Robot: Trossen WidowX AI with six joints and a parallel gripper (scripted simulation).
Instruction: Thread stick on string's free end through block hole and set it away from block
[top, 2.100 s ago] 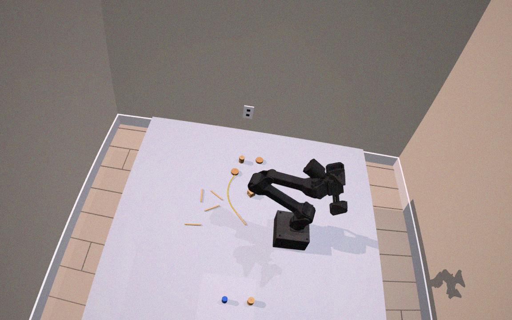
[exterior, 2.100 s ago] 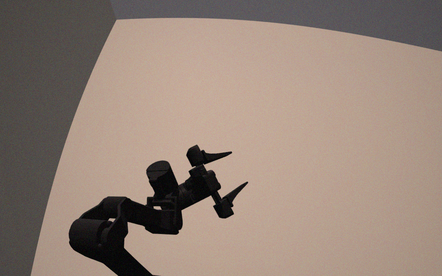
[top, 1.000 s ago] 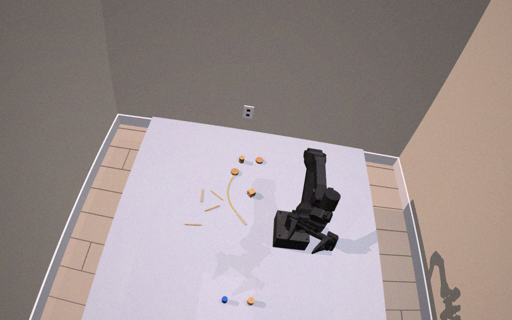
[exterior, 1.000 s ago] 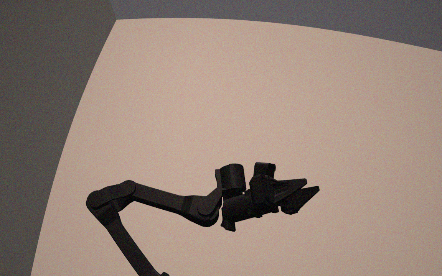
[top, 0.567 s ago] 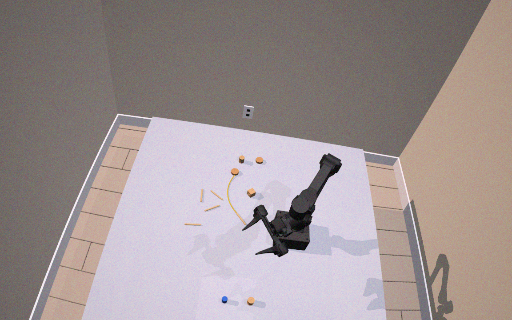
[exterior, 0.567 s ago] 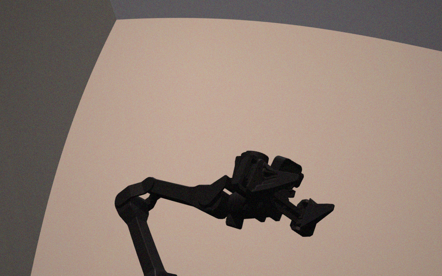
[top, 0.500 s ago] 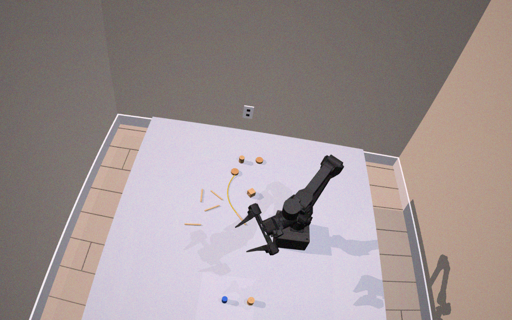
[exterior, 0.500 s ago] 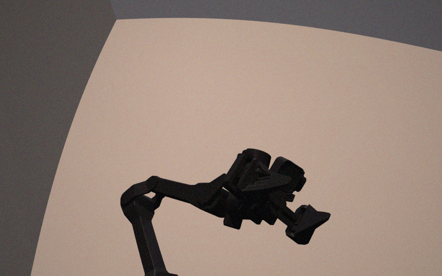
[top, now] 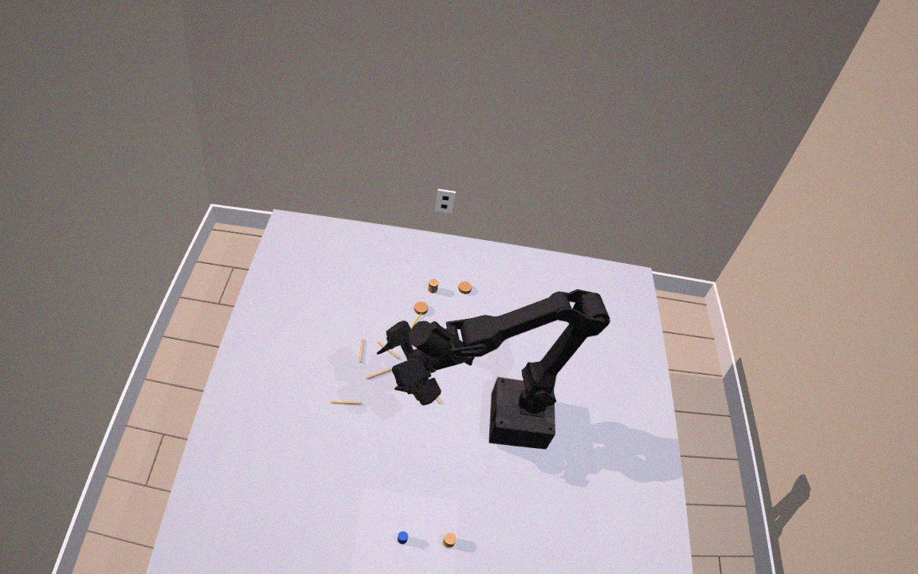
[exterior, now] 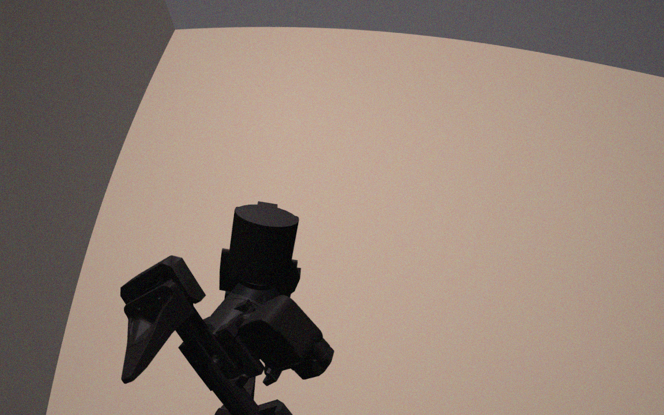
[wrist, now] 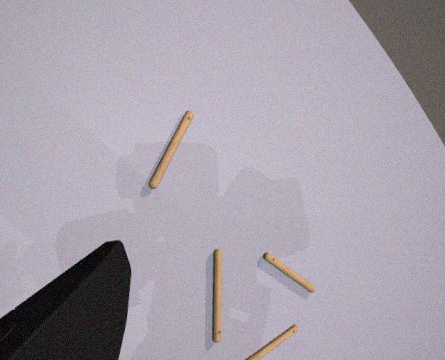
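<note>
- Bright light washing over the tabletop, soft grey shadows there!
- Exterior view dim, arm nearly black!
- Fine grain everywhere!

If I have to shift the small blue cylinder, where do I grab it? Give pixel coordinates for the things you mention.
Probably best by its round side, coming straight down with a finger either side: the blue cylinder (top: 402,537) is short, stands upright, and has open space around it.
</note>
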